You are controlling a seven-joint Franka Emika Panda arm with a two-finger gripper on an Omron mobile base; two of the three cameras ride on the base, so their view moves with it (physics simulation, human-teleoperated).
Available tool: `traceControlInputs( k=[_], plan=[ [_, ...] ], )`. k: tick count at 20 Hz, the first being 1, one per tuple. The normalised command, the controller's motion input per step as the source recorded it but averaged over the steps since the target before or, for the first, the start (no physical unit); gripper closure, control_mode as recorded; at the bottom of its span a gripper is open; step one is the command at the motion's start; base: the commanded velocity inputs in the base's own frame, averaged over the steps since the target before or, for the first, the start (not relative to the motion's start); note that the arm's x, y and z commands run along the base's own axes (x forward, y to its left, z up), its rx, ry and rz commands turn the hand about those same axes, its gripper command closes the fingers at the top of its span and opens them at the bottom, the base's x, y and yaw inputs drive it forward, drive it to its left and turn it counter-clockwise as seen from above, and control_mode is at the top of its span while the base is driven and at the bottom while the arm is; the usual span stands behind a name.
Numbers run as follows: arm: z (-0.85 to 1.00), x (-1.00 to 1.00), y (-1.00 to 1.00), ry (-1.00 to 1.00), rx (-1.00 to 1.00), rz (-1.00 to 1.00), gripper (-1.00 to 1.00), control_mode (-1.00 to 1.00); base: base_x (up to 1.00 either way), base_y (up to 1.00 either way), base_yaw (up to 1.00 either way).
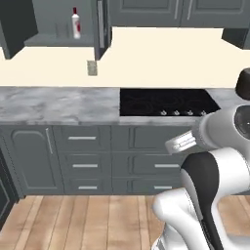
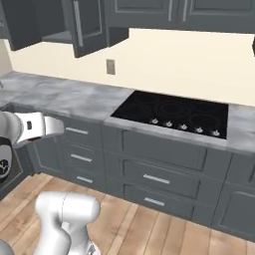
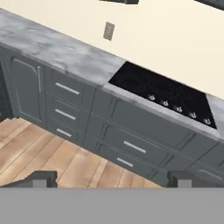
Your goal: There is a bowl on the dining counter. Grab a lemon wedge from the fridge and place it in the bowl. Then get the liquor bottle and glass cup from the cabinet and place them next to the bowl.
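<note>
The liquor bottle point(image 1: 75, 23), white with a red cap, stands on the shelf of the open upper cabinet point(image 1: 58, 40) at the top left of the left base view. That cabinet's door point(image 2: 87, 25) hangs open. I cannot make out a glass cup on the shelf. The bowl, the lemon wedge and the fridge are out of view. My gripper point(image 3: 113, 179) is open with nothing between its fingertips point(image 3: 43, 178), held well back from the counter and facing the lower drawers. My white arm point(image 1: 205, 146) rises at the lower right of the left base view.
A grey marble counter point(image 1: 53, 105) runs along the wall, with a black cooktop point(image 1: 166, 102) set into it. Dark drawers point(image 1: 83, 156) sit below, and a wall outlet point(image 1: 92, 67) above. Wooden floor point(image 1: 88, 219) lies between me and the cabinets.
</note>
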Motion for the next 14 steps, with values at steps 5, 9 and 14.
traceControlInputs(
  k=[5, 9, 14],
  plan=[
    [0.00, 0.00, 0.00, 0.00, 0.00, 0.00, -1.00, 1.00, 0.97, 0.98, 0.00],
    [0.00, 0.00, 0.00, 0.00, 0.00, 0.00, -1.00, 1.00, 0.78, 0.84, -0.02],
    [0.00, 0.00, 0.00, 0.00, 0.00, 0.00, -1.00, 1.00, 0.57, 0.59, -0.09]
  ],
)
